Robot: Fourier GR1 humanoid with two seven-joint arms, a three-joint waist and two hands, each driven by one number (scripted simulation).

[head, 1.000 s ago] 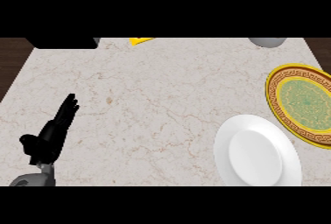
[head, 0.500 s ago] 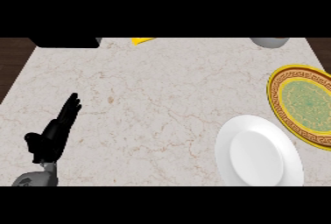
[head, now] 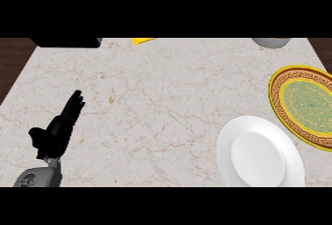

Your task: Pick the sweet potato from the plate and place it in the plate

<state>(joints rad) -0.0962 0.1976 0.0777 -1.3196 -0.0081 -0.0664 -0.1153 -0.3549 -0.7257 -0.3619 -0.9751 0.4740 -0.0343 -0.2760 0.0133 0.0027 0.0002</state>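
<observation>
The fingers point(head: 73, 105) of your left hand point(head: 55, 132) are straight and close together, pointing away up the worktop point(head: 162, 101), and they hold nothing. The hand sits low at the view's left, resting, well apart from both plates. Your right hand is not in view at all.

Across the worktop, at the lower right, lies a plain white plate point(head: 259, 154), bare. Just beside it, at the right edge, is a gold-rimmed plate point(head: 304, 103) with a green centre, also bare as far as it shows. You cannot see the sweet potato anywhere: not on either plate, not on the open worktop.

Along the far edge, partly cut off, are a black object point(head: 68, 42), a yellow object point(head: 144, 40) and a grey object point(head: 271, 42).

So judge the step with care: no grasp is in hand, and neither plate shows the thing to be picked or placed. Before your next move, find the sweet potato. The plates lie on the right, so the right hand looks the likelier one to bring in.
</observation>
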